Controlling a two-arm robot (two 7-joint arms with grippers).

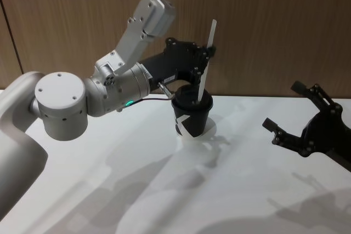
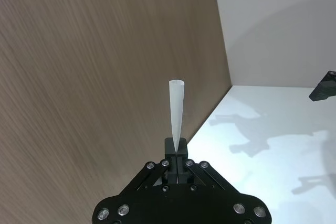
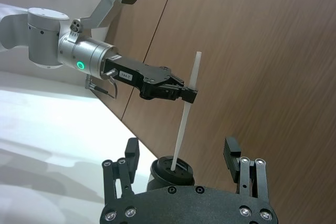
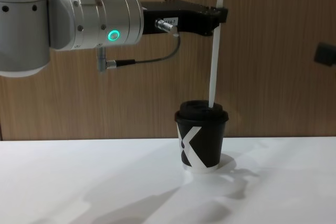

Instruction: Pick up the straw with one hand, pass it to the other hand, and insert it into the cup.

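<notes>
The white straw [image 1: 206, 64] stands almost upright, and my left gripper [image 1: 205, 56] is shut on it about a third of the way down. Its lower end meets the domed lid of the black cup [image 1: 192, 119], which stands on the white table near the back wall. In the chest view the straw [image 4: 215, 51] runs from the left gripper [image 4: 220, 17] straight down to the cup [image 4: 202, 140]. How deep the tip sits in the lid is hidden. My right gripper [image 1: 281, 105] hovers open to the right of the cup, holding nothing. Its wrist view looks across at the straw [image 3: 189, 108] and cup lid [image 3: 170, 169].
The white table [image 1: 164, 190] stretches wide in front of the cup. A brown wooden wall [image 1: 274, 26] rises right behind the cup and the left gripper. A thin grey cable [image 4: 152, 60] loops under the left wrist.
</notes>
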